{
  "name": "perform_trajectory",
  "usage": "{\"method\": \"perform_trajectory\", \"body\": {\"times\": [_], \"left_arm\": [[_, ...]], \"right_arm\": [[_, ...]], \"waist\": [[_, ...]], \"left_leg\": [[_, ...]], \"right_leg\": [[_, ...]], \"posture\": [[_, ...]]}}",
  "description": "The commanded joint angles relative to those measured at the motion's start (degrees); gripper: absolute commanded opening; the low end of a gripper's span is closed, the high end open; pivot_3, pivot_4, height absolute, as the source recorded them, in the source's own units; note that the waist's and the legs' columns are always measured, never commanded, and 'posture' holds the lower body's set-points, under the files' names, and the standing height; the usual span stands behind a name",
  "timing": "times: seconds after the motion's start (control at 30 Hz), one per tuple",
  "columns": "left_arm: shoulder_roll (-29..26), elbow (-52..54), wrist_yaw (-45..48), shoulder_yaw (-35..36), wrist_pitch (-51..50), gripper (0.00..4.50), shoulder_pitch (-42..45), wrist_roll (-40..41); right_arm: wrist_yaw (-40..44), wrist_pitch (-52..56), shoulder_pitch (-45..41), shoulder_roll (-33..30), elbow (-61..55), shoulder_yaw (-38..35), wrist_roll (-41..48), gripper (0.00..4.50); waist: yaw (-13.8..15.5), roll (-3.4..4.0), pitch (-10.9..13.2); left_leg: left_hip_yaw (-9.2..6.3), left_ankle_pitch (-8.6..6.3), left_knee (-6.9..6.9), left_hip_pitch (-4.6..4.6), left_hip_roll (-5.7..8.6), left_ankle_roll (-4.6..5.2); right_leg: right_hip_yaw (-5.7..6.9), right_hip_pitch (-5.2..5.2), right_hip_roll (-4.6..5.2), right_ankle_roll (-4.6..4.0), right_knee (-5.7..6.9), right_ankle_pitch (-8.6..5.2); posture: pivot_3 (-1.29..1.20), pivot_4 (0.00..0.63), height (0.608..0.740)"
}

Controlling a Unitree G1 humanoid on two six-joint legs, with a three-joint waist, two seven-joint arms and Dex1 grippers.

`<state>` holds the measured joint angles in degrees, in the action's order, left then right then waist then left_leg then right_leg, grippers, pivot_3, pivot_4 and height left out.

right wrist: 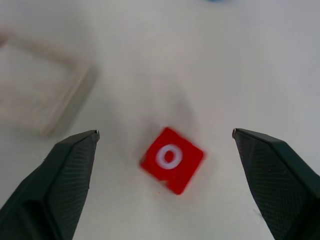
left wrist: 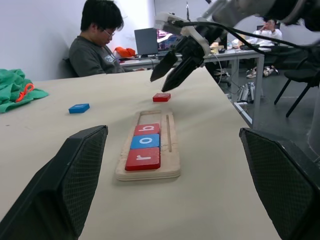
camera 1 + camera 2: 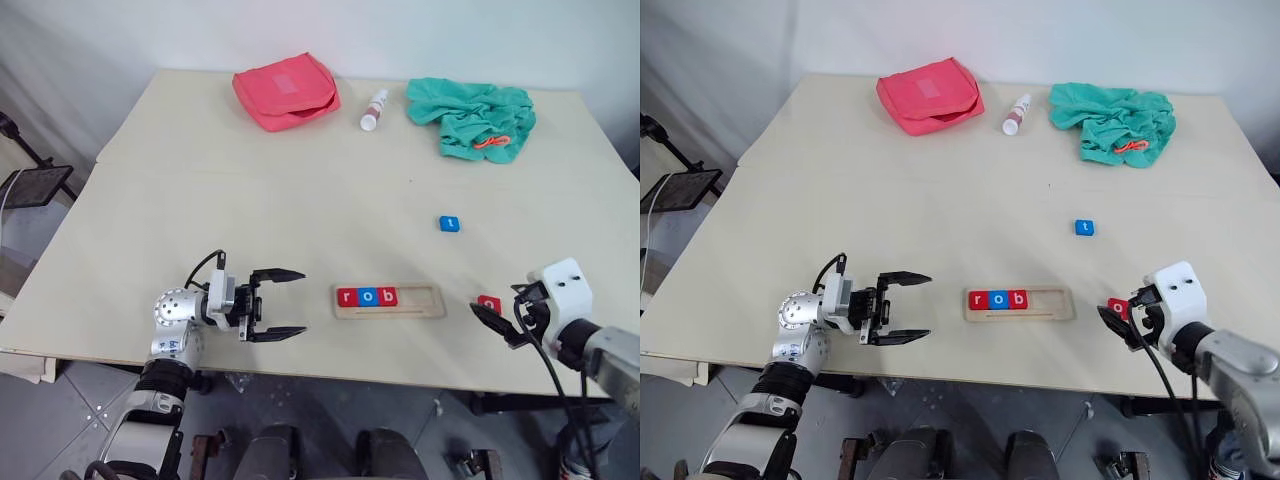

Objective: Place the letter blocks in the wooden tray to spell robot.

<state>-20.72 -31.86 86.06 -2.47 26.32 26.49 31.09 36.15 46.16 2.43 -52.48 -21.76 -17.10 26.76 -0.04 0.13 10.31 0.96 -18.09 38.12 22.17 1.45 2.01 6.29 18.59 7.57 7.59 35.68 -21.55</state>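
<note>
Spelling has reached "rob" in the long pale wooden tray (image 3: 390, 301). Just right of the tray, a red square "o" tile (image 1: 171, 159) is framed by the right gripper (image 1: 165, 165), wide open and empty. Beyond the tray, a blue "t" tile (image 3: 449, 223) is left.

Left gripper (image 3: 278, 304): I see it near my table edge, pointing level toward the right, fingers spread wide, empty. Right gripper (image 3: 497, 322): angled downward, fingers (image 1: 65, 180) parted wide, nothing held.
</note>
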Motion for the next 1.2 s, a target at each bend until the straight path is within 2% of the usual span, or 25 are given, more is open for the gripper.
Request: {"method": "perform_trajectory", "body": {"times": [0.03, 0.17, 0.3, 0.53, 0.67, 0.87, 1.2], "left_arm": [[0.52, 1.62, 4.87, 0.07, 0.85, 4.5, -0.89, 0.16], [-0.05, 2.26, 4.23, 0.57, 1.41, 4.5, -2.03, -0.05], [-0.56, 3.52, 3.31, 0.99, 1.7, 4.5, -3.16, -0.17], [-1.42, 6.12, 1.5, 1.71, 1.58, 4.5, -5.46, -0.32], [-1.41, 6.87, 1.08, 2.03, 1.31, 4.5, -5.92, -0.51], [-1.41, 6.39, 1.24, 2.1, 1.08, 4.5, -5.27, -0.7], [-0.9, 3.34, 2.18, 2.26, 1.42, 4.5, -2.53, -1.2]], "right_arm": [[12.44, -6.65, -6.23, -8.39, 8.04, 6.03, -3.39, 4.47], [22.16, -13.64, -13.92, -13.2, 17.51, 14.29, -8.38, 4.47], [28.95, -19.09, -20.23, -14.03, 25.03, 21.33, -13.69, 4.47], [34.54, -21.79, -24.02, -13.15, 29.3, 25.75, -18.06, 4.47], [34.92, -21.75, -24.17, -12.41, 29.02, 25.63, -18.81, 3.57], [34.7, -21.62, -24.09, -12.49, 28.33, 24.93, -19.39, 1.5], [35.81, -14.26, -33.05, -10.99, 17.02, 26.13, -18.14, 1.44]], "waist": [[-0.03, 0.0, 0.0], [-0.02, -0.01, 0.01], [-0.01, -0.02, 0.01], [0.04, -0.02, 0.01], [0.1, -0.02, 0.01], [0.11, -0.02, 0.01], [-0.05, -0.01, 0.01]], "left_leg": [[0.07, 0.0, 0.0, -0.01, 0.0, 0.01], [0.0, 0.01, 0.0, 0.0, -0.05, 0.01], [0.02, 0.0, 0.0, 0.02, -0.04, 0.02], [-0.03, 0.0, 0.04, 0.04, -0.04, 0.01], [-0.08, 0.0, 0.08, 0.05, -0.04, 0.01], [-0.11, 0.0, 0.09, 0.05, -0.04, 0.01], [-0.1, 0.01, 0.1, 0.09, -0.11, -0.04]], "right_leg": [[0.03, 0.01, 0.0, 0.0, -0.04, 0.0], [0.04, -0.01, 0.0, 0.0, -0.05, 0.0], [0.15, 0.0, 0.03, 0.0, -0.06, 0.0], [0.29, 0.0, 0.06, 0.0, -0.05, 0.0], [0.34, -0.03, 0.06, 0.0, -0.04, 0.0], [0.37, -0.06, 0.06, 0.0, -0.05, 0.0], [0.37, 0.0, 0.01, 0.0, -0.05, 0.0]], "posture": [[0.0, 0.15, 0.74], [0.0, 0.15, 0.74], [0.0, 0.15, 0.74], [0.0, 0.15, 0.74], [0.0, 0.15, 0.74], [0.0, 0.15, 0.74], [0.0, 0.15, 0.74]]}}
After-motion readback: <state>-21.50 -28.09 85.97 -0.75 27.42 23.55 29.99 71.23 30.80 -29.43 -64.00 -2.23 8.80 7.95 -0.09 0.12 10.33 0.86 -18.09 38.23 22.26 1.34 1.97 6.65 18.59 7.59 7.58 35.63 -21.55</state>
